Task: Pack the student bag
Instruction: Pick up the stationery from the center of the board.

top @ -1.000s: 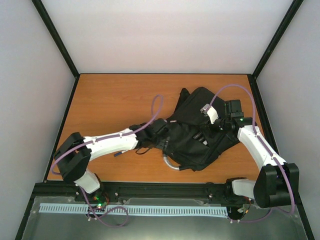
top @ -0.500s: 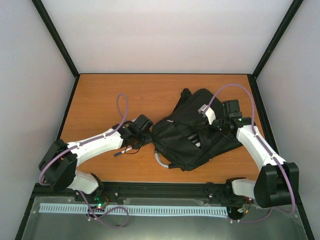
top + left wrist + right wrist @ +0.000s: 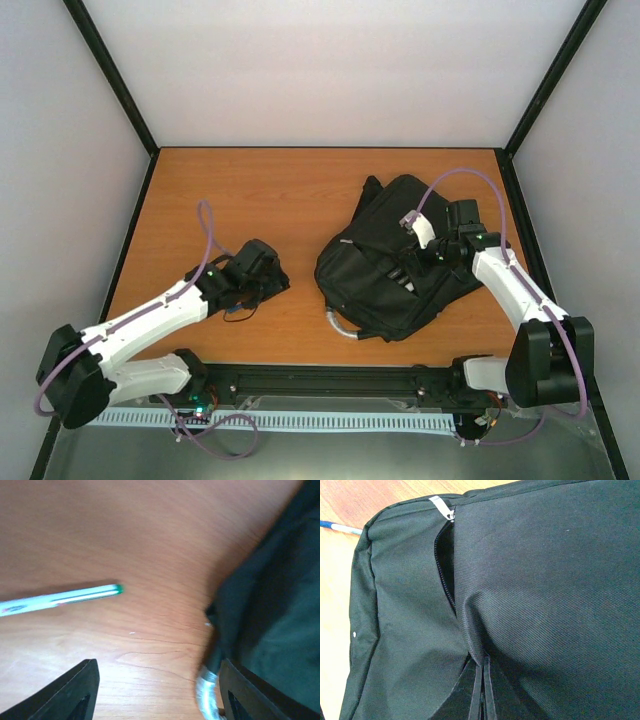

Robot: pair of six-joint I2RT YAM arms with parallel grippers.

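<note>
The black student bag (image 3: 400,265) lies at the table's centre right, its grey loop handle (image 3: 340,325) pointing to the near edge. My right gripper (image 3: 415,262) is over the bag and shut on a fold of its fabric (image 3: 482,645) beside an open zip pocket (image 3: 445,565). My left gripper (image 3: 277,284) is open and empty, low over the wood just left of the bag. Its view shows the bag's edge (image 3: 270,615) and the grey handle (image 3: 206,695) by the right finger (image 3: 260,700). A white pen with a green tip (image 3: 60,597) lies on the wood ahead.
The pen (image 3: 234,313) lies on the table beside my left wrist; its end also shows in the right wrist view (image 3: 340,527). Black frame posts and pale walls enclose the wooden table (image 3: 250,190).
My left arm has pulled back to the left, away from the bag, and now stands open over bare wood. The bag has settled to the right. My right gripper keeps its hold.
</note>
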